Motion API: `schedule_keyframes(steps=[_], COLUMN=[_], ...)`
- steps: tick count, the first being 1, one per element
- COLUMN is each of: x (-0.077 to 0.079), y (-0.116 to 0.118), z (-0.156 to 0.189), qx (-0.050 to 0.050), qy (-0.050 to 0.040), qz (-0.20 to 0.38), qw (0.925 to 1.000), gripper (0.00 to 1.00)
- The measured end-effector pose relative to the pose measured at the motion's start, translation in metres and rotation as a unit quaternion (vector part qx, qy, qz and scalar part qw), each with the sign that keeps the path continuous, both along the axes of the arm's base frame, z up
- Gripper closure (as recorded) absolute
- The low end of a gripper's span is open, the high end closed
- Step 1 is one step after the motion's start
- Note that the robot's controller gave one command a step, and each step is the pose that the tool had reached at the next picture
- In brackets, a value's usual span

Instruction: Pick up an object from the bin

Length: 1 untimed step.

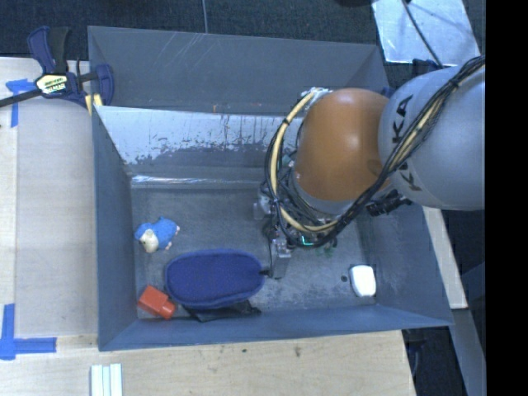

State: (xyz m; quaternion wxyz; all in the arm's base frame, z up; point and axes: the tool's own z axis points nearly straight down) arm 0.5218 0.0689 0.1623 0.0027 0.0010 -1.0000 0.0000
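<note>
Near the front wall of the bin (247,330), my gripper (279,262) hangs just beside the right end of a blue oval pouch (213,277). The pouch lies to my left, its long axis running along that wall toward an orange block (156,302). Whether my gripper is clenched or released, I cannot tell.

Single camera, high above bin (198,73), looking down, tilted somewhat off vertical. Far wall shows more inner face than near wall. Whole bin in frame. Arm (437,147) enters from right.
</note>
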Motion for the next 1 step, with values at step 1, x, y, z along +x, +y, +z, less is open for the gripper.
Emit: schedule_keyframes(steps=[1], x=[0.0019], y=[-0.0004], z=[0.0043], qx=[0.0], qy=[-0.0041], qz=[-0.001], qw=[1.0], gripper=[1.0])
